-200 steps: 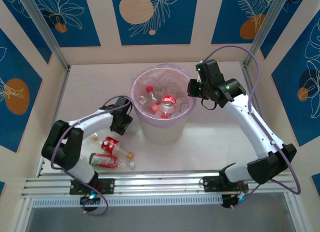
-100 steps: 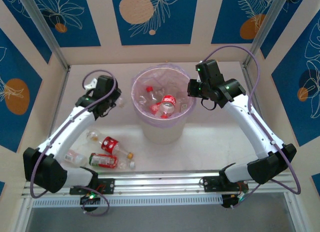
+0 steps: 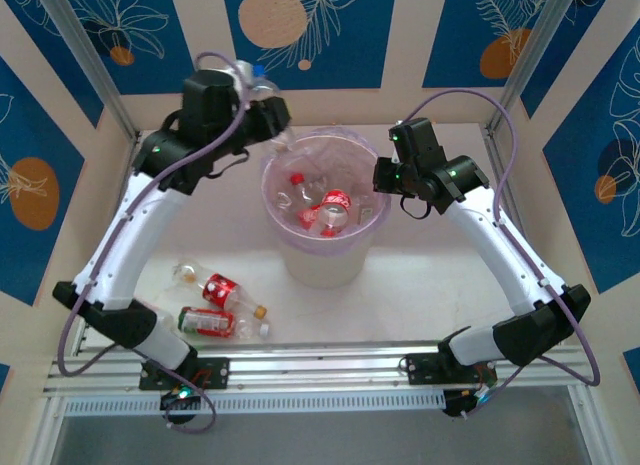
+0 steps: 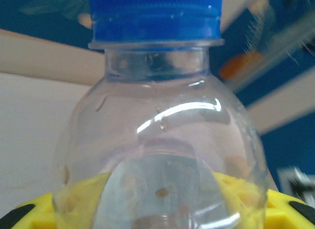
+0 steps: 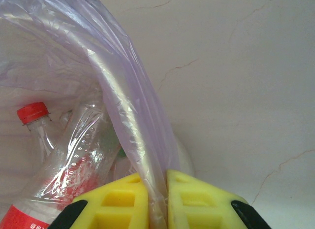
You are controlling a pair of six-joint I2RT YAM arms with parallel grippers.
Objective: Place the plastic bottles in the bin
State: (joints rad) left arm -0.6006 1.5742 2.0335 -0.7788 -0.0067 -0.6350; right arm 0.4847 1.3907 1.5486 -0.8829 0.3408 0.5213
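Top view, bin: one white bin [image 3: 322, 265] with a pinkish liner [image 3: 330, 137], mid-table [image 3: 420, 275].
Top view, bottles: one blue-capped bottle [image 3: 256, 77] is above the bin's far-left rim. Three loose bottles [image 3: 222, 290] lie near-left of the bin. Several more are inside it, number unclear.
Top view, grippers: two. The left gripper [image 3: 272, 120] is over the bin's far-left rim, clasping the blue-capped bottle. The right gripper [image 3: 385, 180] is at the bin's right rim, closure unreadable here.
Left wrist view: yellow fingers [image 4: 39, 214] flank the clear bottle's shoulder, blue cap [image 4: 155, 15] uppermost.
Right wrist view: pads [image 5: 113, 199] nearly closed, pinching the liner fold at the bin's rim. One red-capped bottle [image 5: 59, 165] lies inside the bin.
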